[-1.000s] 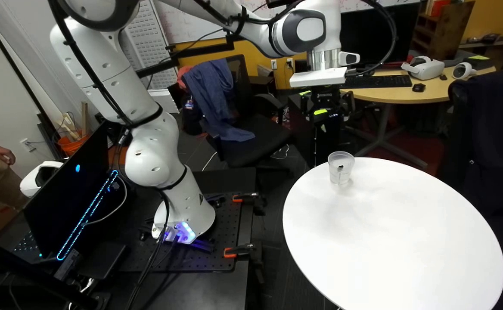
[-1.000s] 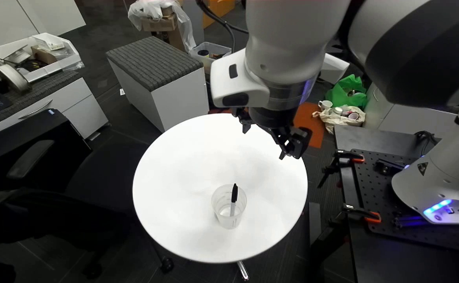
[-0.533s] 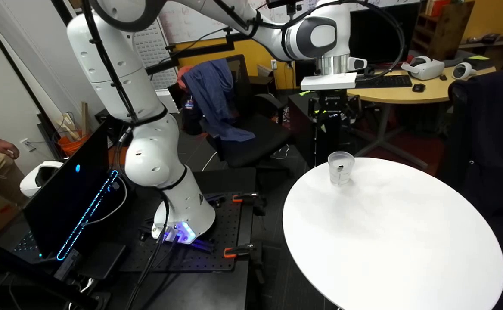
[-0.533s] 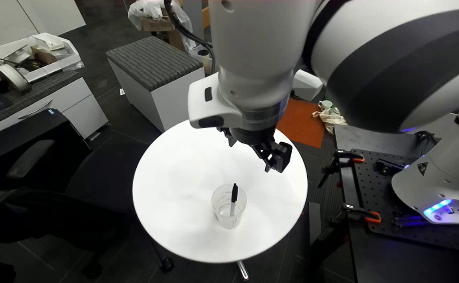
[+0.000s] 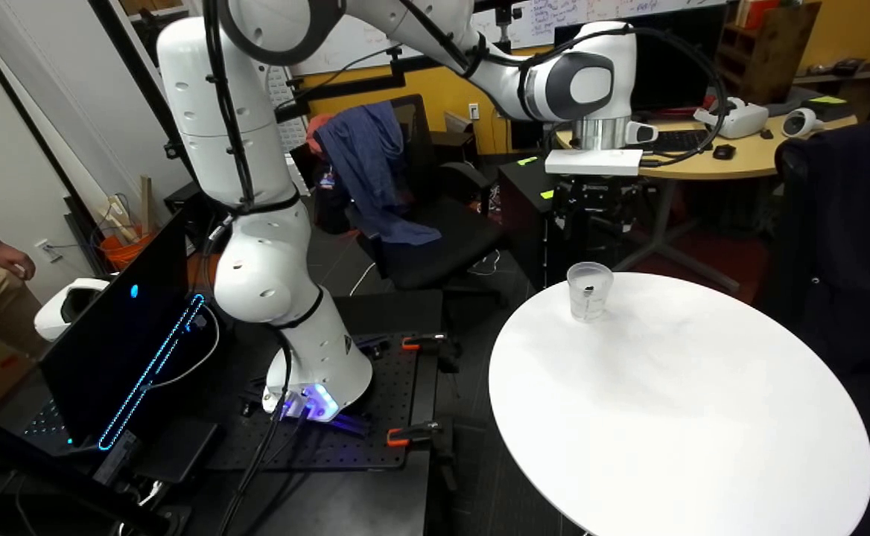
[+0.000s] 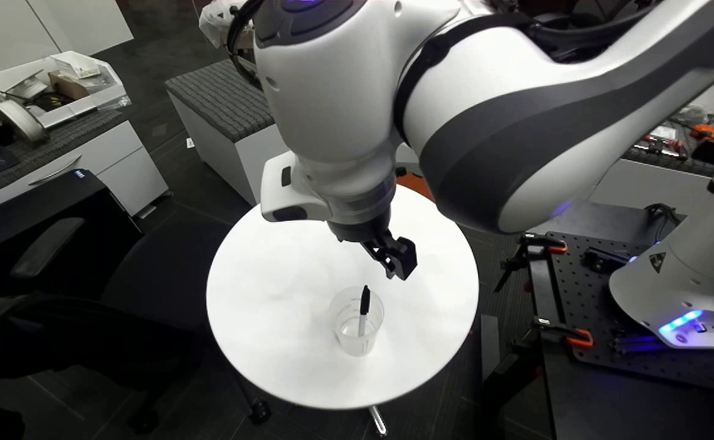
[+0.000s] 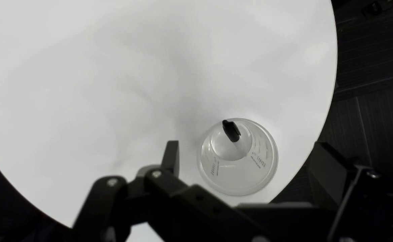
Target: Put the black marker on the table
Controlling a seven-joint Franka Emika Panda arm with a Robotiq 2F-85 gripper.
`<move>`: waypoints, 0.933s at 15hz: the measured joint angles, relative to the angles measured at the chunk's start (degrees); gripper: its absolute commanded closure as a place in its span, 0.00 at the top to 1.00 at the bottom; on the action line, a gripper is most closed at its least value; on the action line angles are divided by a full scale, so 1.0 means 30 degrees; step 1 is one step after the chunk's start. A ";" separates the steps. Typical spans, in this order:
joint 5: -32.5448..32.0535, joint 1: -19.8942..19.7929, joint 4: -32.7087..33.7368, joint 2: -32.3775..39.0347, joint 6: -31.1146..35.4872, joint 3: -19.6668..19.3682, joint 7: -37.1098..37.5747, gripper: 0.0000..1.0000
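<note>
The black marker [image 6: 365,300] stands leaning inside a clear plastic cup, its black cap end up near the rim. It also shows in the wrist view [image 7: 231,131], and as a small dark spot in an exterior view [image 5: 588,288]. The cup [image 6: 349,343] stands upright on the round white table [image 6: 271,281]; it also shows in the wrist view [image 7: 237,178]. My gripper [image 7: 247,148] is open and empty, its fingers apart on either side of the cup as seen from above. In an exterior view the gripper [image 5: 595,216] hangs above the cup, not touching it.
The cup is near the table's edge, with dark floor beyond. A wooden desk [image 5: 748,160] with a keyboard and headset stands behind. Black chairs are near the table. The robot's base sits on a black bench [image 6: 626,391] with clamps [image 6: 562,333].
My open gripper has moved lower and closer to the cup: rightward and down in one exterior picture, leftward and down in another. The marker, cup and table have not moved.
</note>
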 measured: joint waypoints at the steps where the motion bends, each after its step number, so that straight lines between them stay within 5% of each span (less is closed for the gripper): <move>1: 0.0000 -0.0022 -0.0002 0.0082 0.0000 0.0007 0.0000 1.00; 14: 0.0000 -0.0071 -0.0207 0.0191 0.0390 0.0060 -0.0001 1.00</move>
